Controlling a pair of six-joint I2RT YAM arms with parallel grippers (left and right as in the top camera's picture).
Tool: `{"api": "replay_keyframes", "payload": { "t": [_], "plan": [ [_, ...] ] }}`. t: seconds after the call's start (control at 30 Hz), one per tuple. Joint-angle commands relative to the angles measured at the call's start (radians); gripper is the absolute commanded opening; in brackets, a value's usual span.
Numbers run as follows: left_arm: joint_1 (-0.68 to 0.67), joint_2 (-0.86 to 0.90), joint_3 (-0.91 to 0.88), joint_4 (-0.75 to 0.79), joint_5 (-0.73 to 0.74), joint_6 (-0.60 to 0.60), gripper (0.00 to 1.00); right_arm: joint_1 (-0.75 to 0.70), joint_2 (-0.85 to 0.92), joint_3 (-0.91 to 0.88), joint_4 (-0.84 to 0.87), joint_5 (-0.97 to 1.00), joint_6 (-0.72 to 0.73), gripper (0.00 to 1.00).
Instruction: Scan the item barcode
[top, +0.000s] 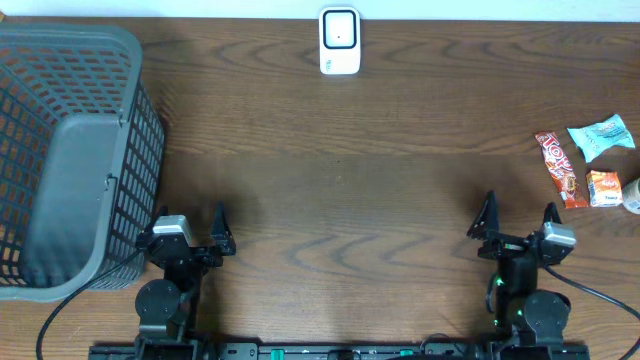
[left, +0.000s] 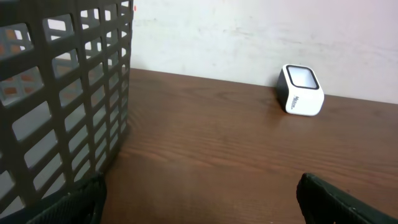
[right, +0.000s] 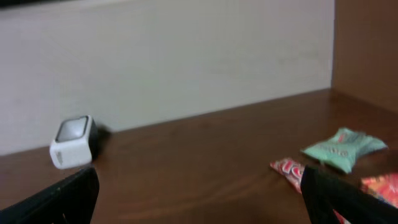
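A white barcode scanner (top: 339, 41) stands at the table's far middle edge; it also shows as the white scanner (left: 300, 90) in the left wrist view and the scanner (right: 73, 142) at left in the right wrist view. Snack items lie at the right: a long red wrapper (top: 559, 168) (right: 287, 169), a teal packet (top: 601, 135) (right: 342, 148) and a small orange packet (top: 604, 188) (right: 380, 187). My left gripper (top: 193, 226) (left: 199, 198) is open and empty near the front left. My right gripper (top: 520, 217) (right: 199, 194) is open and empty, left of the snacks.
A large dark grey mesh basket (top: 70, 160) (left: 62, 93) fills the left side, close beside my left gripper. A pale object (top: 633, 194) is cut off at the right edge. A light wall (right: 186, 62) rises behind the table.
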Motion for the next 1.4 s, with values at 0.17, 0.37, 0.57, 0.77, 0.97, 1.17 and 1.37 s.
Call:
{"api": "replay_keyframes", "payload": {
  "t": [0.17, 0.37, 0.57, 0.77, 0.97, 1.17, 1.37],
  "plan": [
    [0.004, -0.005, -0.03, -0.017, -0.006, -0.002, 0.98, -0.03, -0.011, -0.031, -0.073, -0.01, -0.005, 0.99],
    [0.004, -0.005, -0.03, -0.017, -0.006, -0.002, 0.98, -0.037, -0.011, -0.031, -0.08, -0.05, -0.095, 0.99],
    [0.004, -0.005, -0.03, -0.017, -0.006, -0.002, 0.98, -0.036, -0.01, -0.031, -0.077, -0.049, -0.099, 0.99],
    [0.004, -0.005, -0.03, -0.017, -0.006, -0.002, 0.98, -0.036, -0.009, -0.031, -0.077, -0.05, -0.099, 0.99],
    [0.004, -0.005, -0.03, -0.017, -0.006, -0.002, 0.98, -0.036, -0.009, -0.031, -0.077, -0.05, -0.099, 0.99],
    [0.004, -0.01, -0.03, -0.017, -0.006, -0.002, 0.98, -0.036, -0.009, -0.031, -0.077, -0.05, -0.099, 0.99],
    [0.003, -0.01, -0.03, -0.017, -0.006, -0.002, 0.98, -0.036, -0.009, -0.031, -0.077, -0.05, -0.099, 0.99]
  ]
}}
